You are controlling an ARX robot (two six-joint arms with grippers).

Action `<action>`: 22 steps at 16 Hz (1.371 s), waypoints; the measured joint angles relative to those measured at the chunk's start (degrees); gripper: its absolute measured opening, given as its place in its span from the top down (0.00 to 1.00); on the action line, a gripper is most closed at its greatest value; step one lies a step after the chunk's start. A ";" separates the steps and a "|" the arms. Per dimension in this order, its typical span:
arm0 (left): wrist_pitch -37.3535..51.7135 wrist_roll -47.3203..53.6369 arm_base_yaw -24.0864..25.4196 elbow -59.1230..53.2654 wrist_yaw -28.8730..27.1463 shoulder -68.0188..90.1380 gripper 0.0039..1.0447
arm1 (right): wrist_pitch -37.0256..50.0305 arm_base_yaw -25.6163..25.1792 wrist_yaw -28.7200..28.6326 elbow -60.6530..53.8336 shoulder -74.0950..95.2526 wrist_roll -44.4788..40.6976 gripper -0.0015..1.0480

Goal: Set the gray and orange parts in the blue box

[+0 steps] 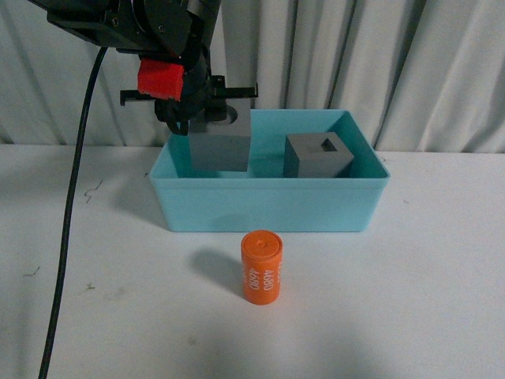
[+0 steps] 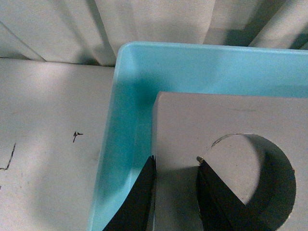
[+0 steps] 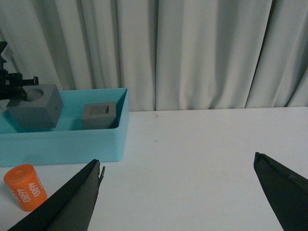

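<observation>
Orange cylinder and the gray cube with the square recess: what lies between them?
The blue box's front wall and a strip of bare white table, seen in the front view.

Even light; soft shadows (wrist pics sharp)

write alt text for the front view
The left gripper holds a gray cube with a round recess over the left side of the blue box. A gray cube with a square recess sits inside; an orange 4680 cylinder stands on the table in front.
</observation>
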 joint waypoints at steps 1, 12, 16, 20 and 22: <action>-0.02 0.00 -0.02 0.00 0.00 0.00 0.82 | 0.02 0.00 0.00 0.00 0.00 0.00 0.06; 1.40 0.28 0.02 -1.31 -0.79 0.85 0.82 | 0.02 0.00 0.00 0.00 0.00 -0.02 0.06; 1.62 1.29 0.22 -1.36 -1.01 1.53 0.82 | 0.00 0.00 0.00 0.00 0.00 0.00 0.06; 2.43 1.51 0.33 -1.36 -1.01 1.55 0.64 | 0.02 0.00 0.00 0.00 0.00 0.00 0.06; 2.36 1.51 0.39 -1.36 -1.03 1.55 0.39 | 0.02 0.00 0.00 0.00 0.00 0.00 0.06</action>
